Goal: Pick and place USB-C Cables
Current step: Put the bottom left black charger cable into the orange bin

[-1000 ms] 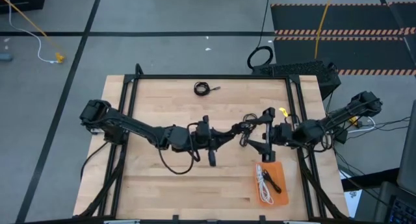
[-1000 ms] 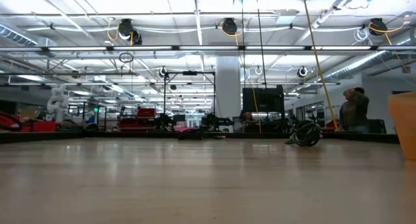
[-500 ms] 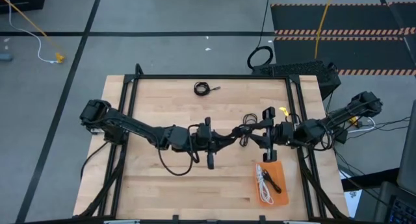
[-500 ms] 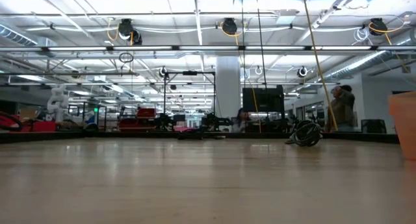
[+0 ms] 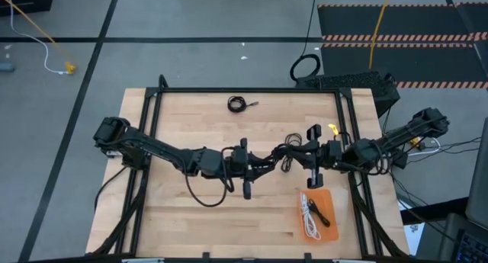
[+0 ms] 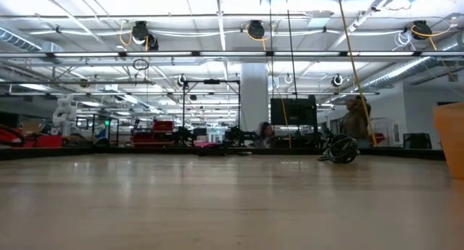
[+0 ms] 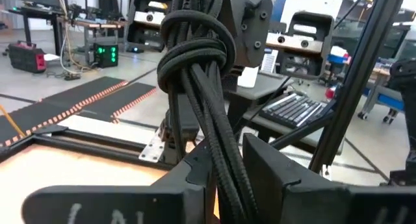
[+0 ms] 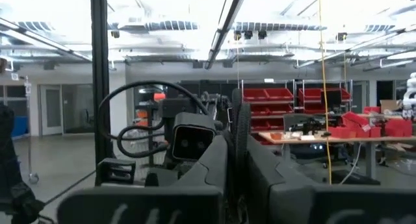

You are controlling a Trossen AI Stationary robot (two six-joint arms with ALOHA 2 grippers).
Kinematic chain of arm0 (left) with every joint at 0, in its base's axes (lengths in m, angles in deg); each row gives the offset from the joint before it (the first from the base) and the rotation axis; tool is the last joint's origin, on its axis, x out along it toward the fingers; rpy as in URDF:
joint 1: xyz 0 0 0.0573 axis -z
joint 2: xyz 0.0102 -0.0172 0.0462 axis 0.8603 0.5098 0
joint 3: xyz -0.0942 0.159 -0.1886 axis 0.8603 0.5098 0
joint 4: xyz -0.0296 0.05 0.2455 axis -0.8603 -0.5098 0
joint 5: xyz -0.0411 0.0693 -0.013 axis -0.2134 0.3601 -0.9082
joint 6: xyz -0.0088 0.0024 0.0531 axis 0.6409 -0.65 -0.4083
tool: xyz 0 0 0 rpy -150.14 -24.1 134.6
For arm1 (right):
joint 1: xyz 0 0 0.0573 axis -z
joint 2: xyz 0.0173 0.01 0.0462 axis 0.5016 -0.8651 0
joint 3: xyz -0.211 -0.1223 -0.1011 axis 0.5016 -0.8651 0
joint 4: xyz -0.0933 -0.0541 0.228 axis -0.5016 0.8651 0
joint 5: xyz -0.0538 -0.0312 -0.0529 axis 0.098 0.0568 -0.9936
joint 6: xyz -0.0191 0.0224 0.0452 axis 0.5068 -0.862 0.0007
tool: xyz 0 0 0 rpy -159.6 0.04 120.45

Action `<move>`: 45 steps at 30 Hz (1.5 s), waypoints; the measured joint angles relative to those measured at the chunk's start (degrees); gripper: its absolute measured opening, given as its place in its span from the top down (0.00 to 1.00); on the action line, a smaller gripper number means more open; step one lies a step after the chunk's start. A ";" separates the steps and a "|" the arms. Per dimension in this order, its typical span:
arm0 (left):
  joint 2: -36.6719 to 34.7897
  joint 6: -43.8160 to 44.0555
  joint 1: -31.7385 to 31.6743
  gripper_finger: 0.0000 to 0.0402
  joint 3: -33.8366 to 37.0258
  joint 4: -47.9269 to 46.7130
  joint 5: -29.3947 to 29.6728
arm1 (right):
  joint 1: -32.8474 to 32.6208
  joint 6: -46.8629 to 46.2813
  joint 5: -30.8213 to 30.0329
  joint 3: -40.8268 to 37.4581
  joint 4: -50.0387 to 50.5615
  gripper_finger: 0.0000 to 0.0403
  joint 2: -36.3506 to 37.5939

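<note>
Left wrist view: our left gripper (image 7: 224,178) and clamped right gripper (image 5: 299,150) share a limp, light cable (image 7: 195,62); we'd grip its knot.

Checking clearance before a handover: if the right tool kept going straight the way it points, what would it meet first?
Probably the left tool, directly facing the right tool over mid-table, with a black cable bundle held between them; depth is hard to judge.

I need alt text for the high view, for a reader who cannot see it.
Two dark robot arms meet over a wooden table, a black cable between the left gripper and the right gripper. An orange tray holds two cables; another coil lies apart.
</note>
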 joint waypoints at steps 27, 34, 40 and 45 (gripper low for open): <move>-0.44 0.62 -2.06 0.81 0.07 -11.57 0.02 | 0.63 -39.77 -3.06 0.07 51.99 0.98 19.04; -0.55 5.10 -1.77 0.80 0.07 -20.00 0.09 | 3.84 -35.23 -4.57 0.07 52.18 0.98 24.71; -0.55 5.04 -1.77 0.69 0.07 -22.32 0.09 | 4.17 -42.82 1.11 0.09 57.91 0.99 26.86; -0.55 2.38 -2.07 0.55 0.07 -22.49 0.07 | 2.42 -59.03 11.32 -0.83 65.32 0.99 22.58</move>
